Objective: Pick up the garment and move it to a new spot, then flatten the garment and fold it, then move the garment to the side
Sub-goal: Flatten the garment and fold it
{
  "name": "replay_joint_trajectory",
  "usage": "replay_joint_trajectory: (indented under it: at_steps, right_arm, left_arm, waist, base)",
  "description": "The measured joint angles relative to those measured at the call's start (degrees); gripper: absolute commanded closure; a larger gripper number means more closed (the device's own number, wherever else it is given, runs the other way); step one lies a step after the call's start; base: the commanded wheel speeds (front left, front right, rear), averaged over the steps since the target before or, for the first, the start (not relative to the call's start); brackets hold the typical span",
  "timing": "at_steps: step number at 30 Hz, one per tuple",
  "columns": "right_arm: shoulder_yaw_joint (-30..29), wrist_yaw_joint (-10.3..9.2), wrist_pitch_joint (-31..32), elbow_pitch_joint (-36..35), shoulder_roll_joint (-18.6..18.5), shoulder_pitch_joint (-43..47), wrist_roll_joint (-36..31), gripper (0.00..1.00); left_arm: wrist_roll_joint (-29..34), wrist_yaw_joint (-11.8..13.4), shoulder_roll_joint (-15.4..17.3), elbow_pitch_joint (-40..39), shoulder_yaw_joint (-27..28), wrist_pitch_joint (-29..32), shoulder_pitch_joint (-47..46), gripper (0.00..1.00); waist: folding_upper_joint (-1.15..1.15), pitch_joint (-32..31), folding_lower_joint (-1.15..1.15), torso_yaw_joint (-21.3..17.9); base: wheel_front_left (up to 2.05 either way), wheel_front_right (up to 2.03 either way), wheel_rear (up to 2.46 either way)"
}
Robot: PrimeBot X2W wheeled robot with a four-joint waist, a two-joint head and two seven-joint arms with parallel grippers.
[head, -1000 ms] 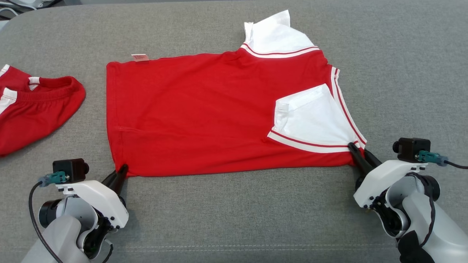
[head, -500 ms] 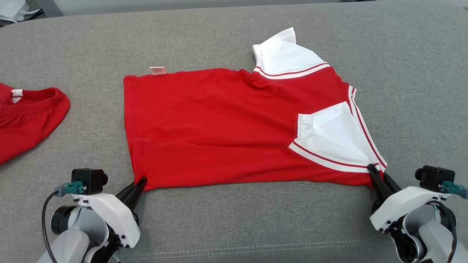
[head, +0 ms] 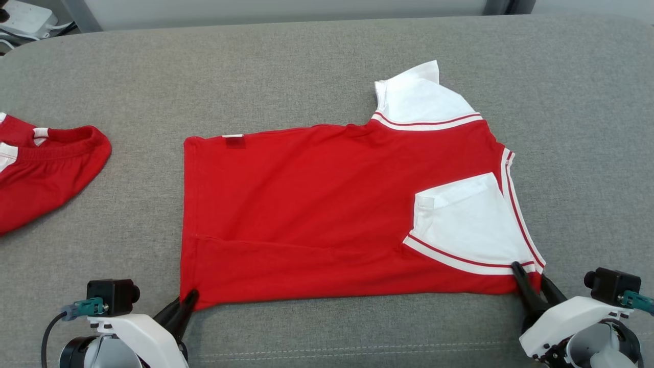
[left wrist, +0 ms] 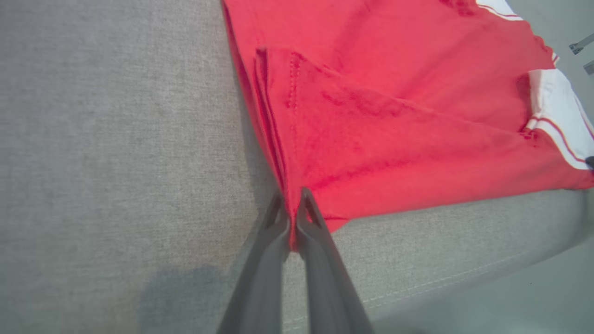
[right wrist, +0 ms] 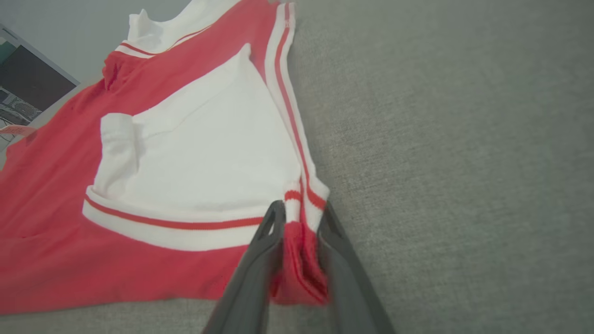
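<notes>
The garment (head: 327,204) is a red shirt with white sleeves and striped trim, lying flat on the grey cushion with its near edge folded. My left gripper (head: 190,297) is shut on its near left corner, and in the left wrist view the left gripper (left wrist: 292,218) pinches the red hem tightly. My right gripper (head: 530,273) is at the near right corner. In the right wrist view the right gripper (right wrist: 300,215) has its fingers (right wrist: 264,241) slightly parted, with a bunch of red cloth and striped trim lying between them.
A second red garment (head: 46,168) with white trim lies at the left edge of the cushion (head: 306,66). The cushion's front seam (head: 357,350) runs beneath my grippers. Bare grey fabric surrounds the shirt.
The camera has shifted. The shirt's far edge slid toward me, and its label now lies flipped onto the red cloth. My right fingers have spread a little; the left stay pinched.
</notes>
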Motion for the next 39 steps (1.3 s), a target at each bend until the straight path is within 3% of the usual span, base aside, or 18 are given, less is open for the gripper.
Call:
replay_joint_trajectory:
  at_steps: [7, 15, 22, 28, 35, 39]
  right_arm:
    - [-4.7, -0.01, -0.6, -4.6, 0.7, 3.6, -3.1, 0.0]
    - [-12.9, -0.02, -6.8, -13.1, 2.1, 6.5, -14.8, 0.0]
    - [-15.0, -0.02, -8.2, -19.1, 4.6, 7.5, -24.2, 0.0]
    - [-14.9, -0.02, -9.1, -23.1, 6.5, 11.0, -27.0, 0.0]
    - [-14.8, -0.02, -9.1, -23.7, 7.6, 13.1, -27.2, 0.0]
    - [-14.4, -0.02, -9.1, -23.4, 7.6, 12.5, -27.2, 0.0]
  left_arm:
    - [1.0, 1.6, -0.5, 1.8, 1.5, -4.5, -0.1, 0.0]
    - [6.8, 7.7, -1.6, -1.2, 4.7, -15.6, -0.2, 0.0]
    - [12.2, 11.8, -2.6, -3.8, 4.6, -20.8, -0.5, 0.0]
    - [13.7, 14.5, -3.4, -6.5, 5.6, -22.9, 1.8, 0.0]
    - [13.9, 15.0, -3.5, -7.5, 6.4, -23.3, 4.6, 0.0]
    - [13.8, 14.0, -2.8, -7.3, 6.0, -21.2, 4.0, 0.0]
  waist:
    - [0.0, -2.0, 0.0, 0.0]
    - [0.0, -5.5, 0.0, -0.5]
    - [0.0, -8.1, 0.0, -0.9]
    - [0.0, -9.0, 0.0, -1.7]
    - [0.0, -8.2, 0.0, -2.0]
    - [0.0, -6.9, 0.0, -2.6]
  base:
    - [0.0, 0.0, 0.0]
    - [0.0, 0.0, 0.0]
    - [0.0, 0.0, 0.0]
    - [0.0, 0.0, 0.0]
    - [0.0, 0.0, 0.0]
    - [0.0, 0.0, 0.0]
